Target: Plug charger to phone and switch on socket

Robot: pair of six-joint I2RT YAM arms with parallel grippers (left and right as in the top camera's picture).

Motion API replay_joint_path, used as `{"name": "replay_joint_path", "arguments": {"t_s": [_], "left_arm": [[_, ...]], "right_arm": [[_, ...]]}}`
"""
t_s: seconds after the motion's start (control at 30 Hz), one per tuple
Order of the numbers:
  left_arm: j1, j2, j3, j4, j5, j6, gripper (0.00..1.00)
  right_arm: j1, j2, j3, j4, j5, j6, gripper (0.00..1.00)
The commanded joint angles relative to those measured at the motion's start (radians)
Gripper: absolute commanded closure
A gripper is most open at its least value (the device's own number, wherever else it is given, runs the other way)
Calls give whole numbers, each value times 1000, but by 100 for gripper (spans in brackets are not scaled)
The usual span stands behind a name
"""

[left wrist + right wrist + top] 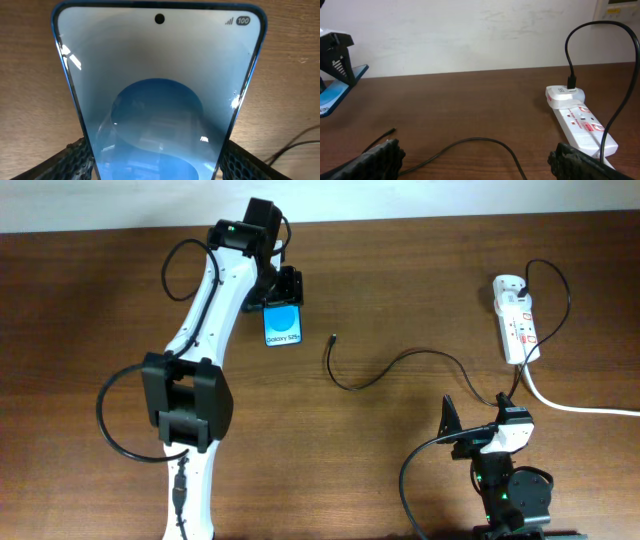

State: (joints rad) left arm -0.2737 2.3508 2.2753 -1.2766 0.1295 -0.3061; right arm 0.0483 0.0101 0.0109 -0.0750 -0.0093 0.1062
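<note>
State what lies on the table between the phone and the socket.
Only the charger, its free end and slack curve, on an otherwise bare stretch of table; the overhead view shows it.

There is one phone (pixel 283 327), in the upper middle of the overhead frame. There is one charger (pixel 405 356), a single thin black cable with one free plug tip (pixel 332 338), near the centre. There is one socket (pixel 517 325) at the upper right, and one thick white cord (pixel 575 407) goes from it to the right edge. One white adapter (pixel 507 284) sits at its upper end. The strip has several small red marks, but I cannot tell their exact number. The arms are two: one left arm (pixel 205 310) and one right arm (pixel 510 485). Each carries one gripper, so two in total: the left gripper (pixel 284 305) and the right gripper (pixel 477 159). One table (pixel 80 300) is under everything.
</note>
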Motion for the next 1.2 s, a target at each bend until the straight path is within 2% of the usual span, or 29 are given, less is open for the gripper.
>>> {"name": "replay_joint_path", "arguments": {"t_s": [0.0,0.03,0.13,0.17,0.2,0.23,0.33,0.4,0.53,0.63,0.7,0.77,0.83,0.97,1.1,1.17], "left_arm": [[30,-10,24,3,182,-50,37],[54,-10,24,3,249,-50,45],[148,-10,24,3,406,-156,75],[196,-10,24,3,510,-177,91],[217,-10,24,3,560,-177,99],[227,-10,24,3,591,-186,100],[238,-10,24,-3,601,-357,100],[238,-10,24,-27,637,-461,100],[239,-10,24,-27,694,-536,100],[240,-10,24,-76,696,-631,100],[240,-10,24,-96,772,-697,100],[240,-10,24,-111,897,-716,100],[238,-10,24,-151,1102,-703,100],[235,-10,24,-177,1249,-684,100],[232,-10,24,-177,1237,-684,100],[232,-10,24,-176,1235,-684,100]], "right_arm": [[-3,-6,-5,-4,-6,6,2],[-3,-6,-5,-4,-6,6,2],[-3,-6,-5,-4,-6,6,2],[-3,-6,-5,-4,-6,6,2],[-3,-6,-5,-4,-6,7,2],[-3,-6,-5,-3,-14,7,2],[-3,-6,-4,40,-107,34,2],[-3,-3,-2,38,-119,220,2],[-4,32,42,29,-205,266,2],[-4,196,205,-72,-209,280,2],[-4,350,323,-135,-209,279,2],[-4,533,440,-193,-209,275,2],[-4,764,539,-206,-253,269,2],[-4,921,558,-199,-321,269,2],[-4,1030,558,-194,-325,317,2],[-4,1046,558,-187,-389,326,2]]}}
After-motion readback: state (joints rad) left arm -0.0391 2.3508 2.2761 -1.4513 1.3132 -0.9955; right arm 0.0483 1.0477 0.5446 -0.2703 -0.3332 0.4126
